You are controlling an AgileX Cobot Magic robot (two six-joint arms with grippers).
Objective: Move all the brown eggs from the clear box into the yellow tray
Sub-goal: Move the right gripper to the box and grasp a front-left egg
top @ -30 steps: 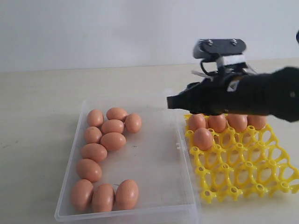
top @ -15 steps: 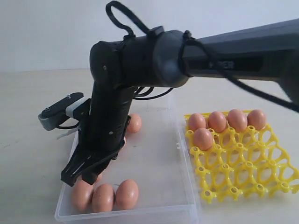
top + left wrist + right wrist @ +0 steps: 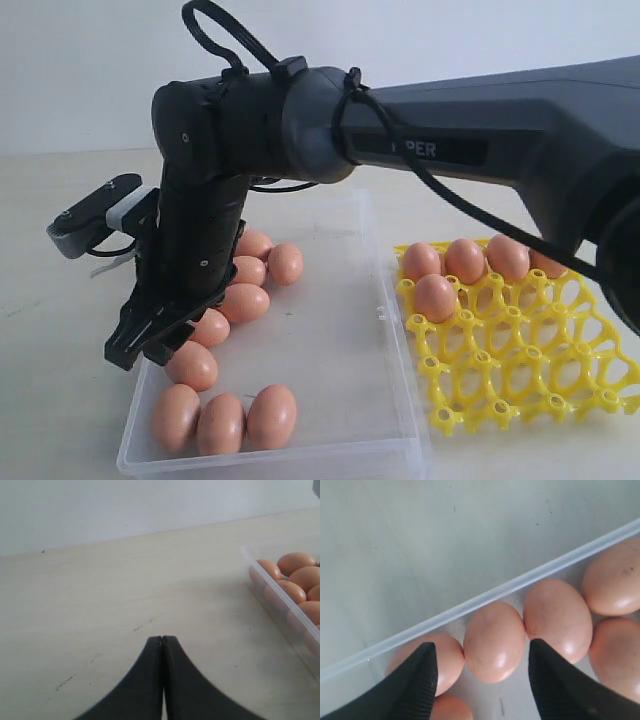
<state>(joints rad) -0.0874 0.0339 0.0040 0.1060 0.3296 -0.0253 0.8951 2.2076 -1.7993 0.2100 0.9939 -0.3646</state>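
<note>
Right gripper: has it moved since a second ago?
Yes. The right gripper went from above the yellow tray leftward to the clear box's left edge, over the brown eggs there.

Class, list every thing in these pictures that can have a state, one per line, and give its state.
Left gripper, shut, holding nothing.
Right gripper, open, holding nothing.
Box, no lid on, partly full.
Tray, partly filled, five cells taken.
Eggs, whole, uncracked.
</note>
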